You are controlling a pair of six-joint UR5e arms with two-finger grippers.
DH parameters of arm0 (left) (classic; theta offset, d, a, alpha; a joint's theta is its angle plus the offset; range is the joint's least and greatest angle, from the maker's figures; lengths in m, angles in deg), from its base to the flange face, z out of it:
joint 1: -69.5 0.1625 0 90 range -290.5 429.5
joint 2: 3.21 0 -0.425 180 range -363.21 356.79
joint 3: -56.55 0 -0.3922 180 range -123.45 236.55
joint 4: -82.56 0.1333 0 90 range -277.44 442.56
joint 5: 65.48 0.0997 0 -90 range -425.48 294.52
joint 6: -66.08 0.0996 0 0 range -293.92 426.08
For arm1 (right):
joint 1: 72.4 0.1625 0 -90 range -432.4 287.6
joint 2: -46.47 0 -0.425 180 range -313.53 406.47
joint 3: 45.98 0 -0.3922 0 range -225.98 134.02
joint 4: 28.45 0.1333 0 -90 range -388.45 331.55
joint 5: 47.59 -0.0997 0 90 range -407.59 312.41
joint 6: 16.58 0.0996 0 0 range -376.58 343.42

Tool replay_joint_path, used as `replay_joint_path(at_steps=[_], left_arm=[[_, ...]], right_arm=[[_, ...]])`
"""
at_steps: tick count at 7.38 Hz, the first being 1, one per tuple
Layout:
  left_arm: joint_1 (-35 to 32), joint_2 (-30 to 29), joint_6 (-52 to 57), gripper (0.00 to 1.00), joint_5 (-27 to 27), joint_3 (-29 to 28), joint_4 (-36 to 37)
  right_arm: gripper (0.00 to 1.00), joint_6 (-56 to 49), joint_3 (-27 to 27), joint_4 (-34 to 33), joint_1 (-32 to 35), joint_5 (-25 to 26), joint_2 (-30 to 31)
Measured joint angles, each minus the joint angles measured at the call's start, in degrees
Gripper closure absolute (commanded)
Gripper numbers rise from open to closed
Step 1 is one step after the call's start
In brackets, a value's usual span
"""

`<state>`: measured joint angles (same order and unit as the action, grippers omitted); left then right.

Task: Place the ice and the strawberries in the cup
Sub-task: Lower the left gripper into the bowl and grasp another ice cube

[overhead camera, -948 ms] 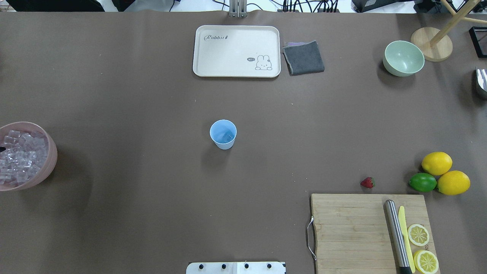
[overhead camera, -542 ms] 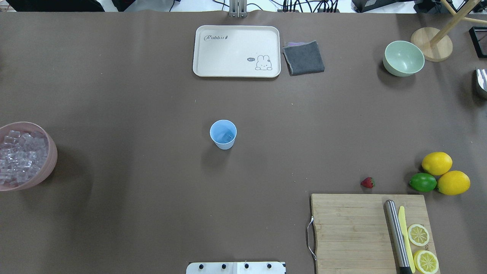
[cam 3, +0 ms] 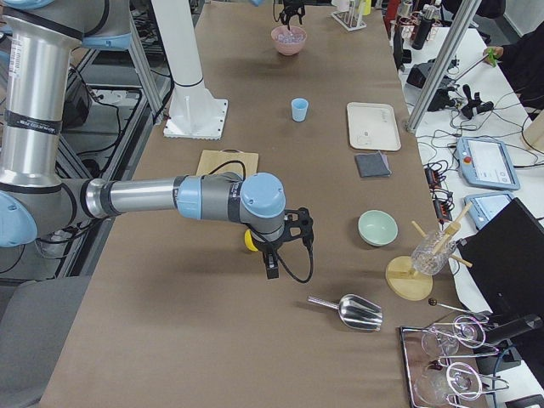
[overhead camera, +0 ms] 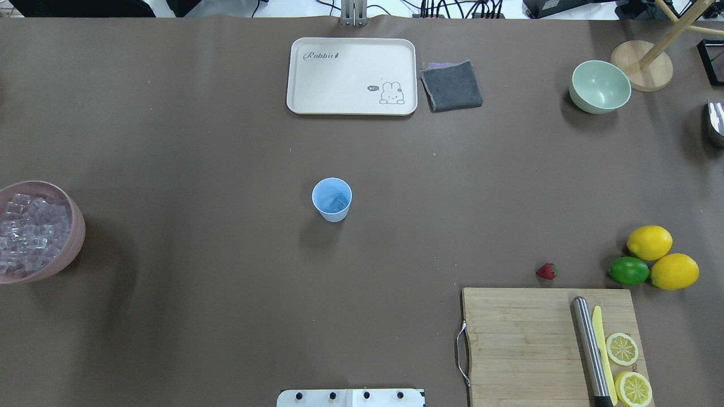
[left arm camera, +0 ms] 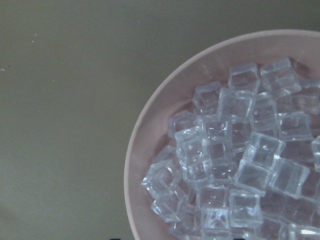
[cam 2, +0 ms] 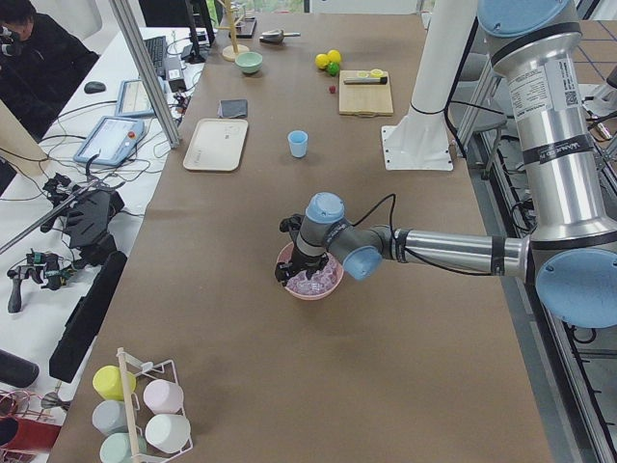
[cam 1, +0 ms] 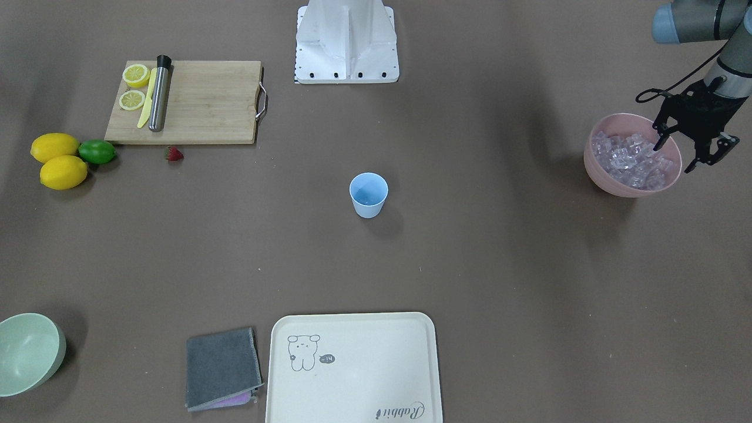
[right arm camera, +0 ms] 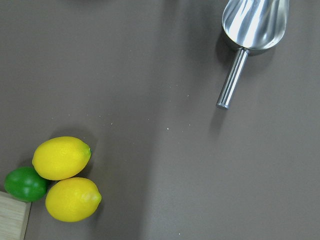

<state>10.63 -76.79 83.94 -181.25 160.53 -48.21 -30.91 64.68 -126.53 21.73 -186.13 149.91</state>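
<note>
The pale blue cup (overhead camera: 332, 199) stands upright mid-table, also in the front-facing view (cam 1: 369, 194); a clear cube shows inside it. The ice (overhead camera: 28, 232) fills a pink bowl (overhead camera: 78, 234) at the table's left edge and shows at the right of the left wrist view (left arm camera: 240, 160). My left gripper (cam 1: 684, 151) hangs open and empty just above the bowl's outer rim (cam 1: 596, 170). The red strawberry (overhead camera: 546, 271) lies on the table by the cutting board's far edge. My right gripper (cam 3: 270, 255) hovers near the lemons, seen only in the exterior right view; I cannot tell whether it is open or shut.
A cutting board (overhead camera: 526, 345) holds a yellow knife, a steel muddler and lemon slices (overhead camera: 622, 349). Two lemons (overhead camera: 649, 242) and a lime (overhead camera: 628, 271) lie beside it. A cream tray (overhead camera: 352, 76), grey cloth (overhead camera: 451, 86) and mint bowl (overhead camera: 599, 86) sit far. A metal scoop (right arm camera: 252, 22) lies right.
The dark tip of my left gripper showed at the overhead view's left edge over the ice; it has drifted left out of that view. Nothing else moved.
</note>
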Motion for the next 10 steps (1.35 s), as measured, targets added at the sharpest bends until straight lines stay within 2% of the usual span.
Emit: replay_joint_path(at_steps=[8, 10], left_arm=[[1.43, 1.00, -2.33, 0.21, -3.50, 0.04, -0.21], [1.70, 1.42, -3.76, 0.27, -4.60, 0.00, -0.27]], right_arm=[[0.00, 0.00, -0.03, -0.11, 0.00, -0.23, 0.25], [0.00, 0.00, -0.01, -0.17, 0.00, -0.35, 0.32]])
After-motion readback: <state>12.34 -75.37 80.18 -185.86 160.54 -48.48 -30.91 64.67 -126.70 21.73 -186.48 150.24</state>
